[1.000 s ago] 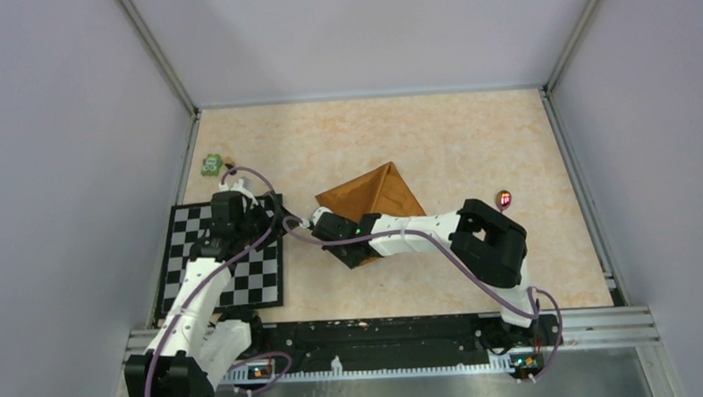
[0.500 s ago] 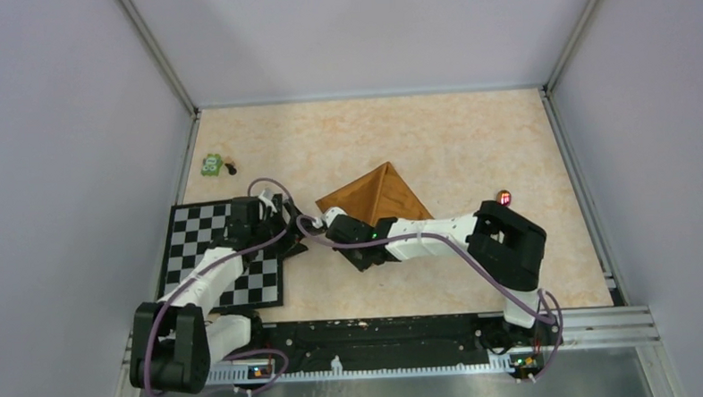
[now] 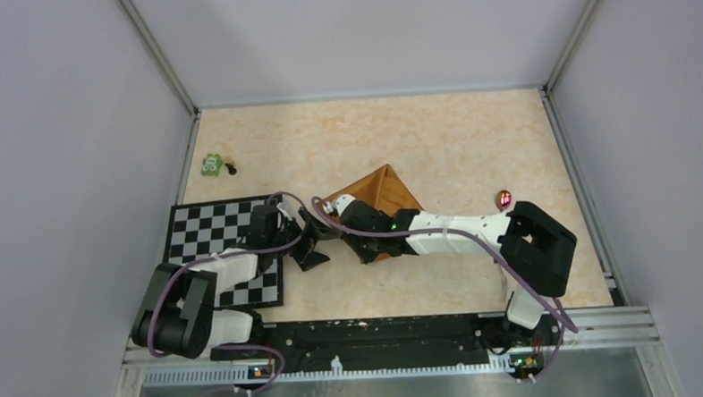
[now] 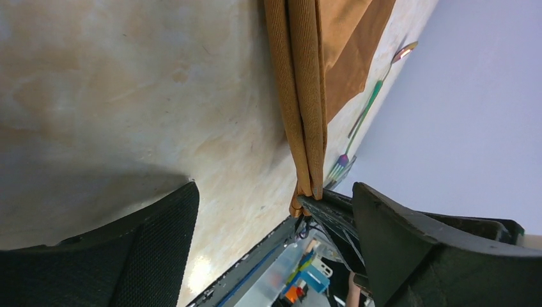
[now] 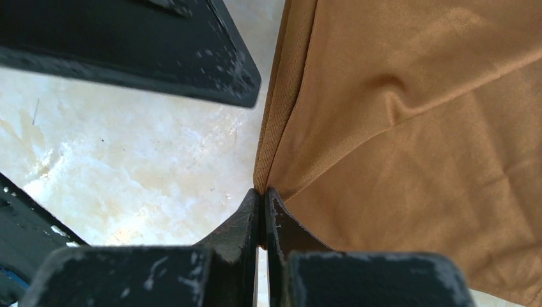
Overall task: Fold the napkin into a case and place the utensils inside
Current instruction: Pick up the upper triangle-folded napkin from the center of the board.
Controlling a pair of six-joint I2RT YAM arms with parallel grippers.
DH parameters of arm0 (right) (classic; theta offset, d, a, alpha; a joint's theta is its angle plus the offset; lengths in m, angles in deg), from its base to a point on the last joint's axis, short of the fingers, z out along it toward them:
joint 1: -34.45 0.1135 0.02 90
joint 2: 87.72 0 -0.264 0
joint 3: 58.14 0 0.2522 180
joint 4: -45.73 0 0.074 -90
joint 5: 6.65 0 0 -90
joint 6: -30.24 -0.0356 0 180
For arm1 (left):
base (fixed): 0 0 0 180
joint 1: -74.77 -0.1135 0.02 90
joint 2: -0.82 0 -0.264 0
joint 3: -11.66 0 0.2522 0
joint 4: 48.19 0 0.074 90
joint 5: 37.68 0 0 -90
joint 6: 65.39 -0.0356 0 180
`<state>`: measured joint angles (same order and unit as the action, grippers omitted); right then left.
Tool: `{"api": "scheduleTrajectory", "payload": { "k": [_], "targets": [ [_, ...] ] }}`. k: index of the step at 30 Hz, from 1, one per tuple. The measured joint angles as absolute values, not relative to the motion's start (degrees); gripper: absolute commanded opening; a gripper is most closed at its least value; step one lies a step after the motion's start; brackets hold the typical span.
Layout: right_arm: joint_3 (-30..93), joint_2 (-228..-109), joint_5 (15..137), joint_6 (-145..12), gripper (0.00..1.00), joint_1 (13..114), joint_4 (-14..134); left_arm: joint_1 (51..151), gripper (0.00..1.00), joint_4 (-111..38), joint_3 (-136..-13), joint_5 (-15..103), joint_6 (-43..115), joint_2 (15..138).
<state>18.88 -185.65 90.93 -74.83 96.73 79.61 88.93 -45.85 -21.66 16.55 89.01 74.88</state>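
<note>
The rust-orange napkin [image 3: 385, 192] lies folded into a rough four-sided shape on the table. My right gripper [image 3: 338, 219] is shut on its folded left edge, and the right wrist view shows the cloth [image 5: 415, 128] pinched between the closed tips [image 5: 262, 195]. My left gripper [image 3: 317, 238] stands wide open just left of that spot, holding nothing, with its jaws either side of the pinched edge [image 4: 305, 160]. Past the napkin in the left wrist view lie a fork [image 4: 339, 167] and a spoon [image 4: 404, 51], both iridescent. In the top view the right arm partly hides the utensils.
A black-and-white checkered mat [image 3: 204, 233] lies at the left under my left arm. A small green toy [image 3: 211, 164] sits beyond it near the left wall. The spoon's red-looking bowl [image 3: 505, 197] rests to the right of the napkin.
My left gripper has moved right, off the mat, to the napkin's left edge and has opened wider. My right gripper has shut on the napkin's edge.
</note>
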Motion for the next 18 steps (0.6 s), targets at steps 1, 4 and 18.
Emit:
{"api": "scheduleTrajectory", "payload": {
  "k": [1, 4, 18],
  "targets": [
    [18.9, -185.5, 90.7, -74.9, 0.00, 96.6, 79.4, 89.3, 0.92, -46.7, -21.7, 16.3, 89.5, 75.8],
    [18.5, -185.4, 90.3, -74.9, 0.00, 96.4, 78.8, 90.3, 0.92, -48.7, -21.7, 15.9, 91.0, 77.5],
    [15.8, -183.3, 88.3, -75.4, 0.00, 95.5, 78.3, 89.5, 0.73, -54.6, -28.0, 15.7, 93.5, 89.4]
  ]
}}
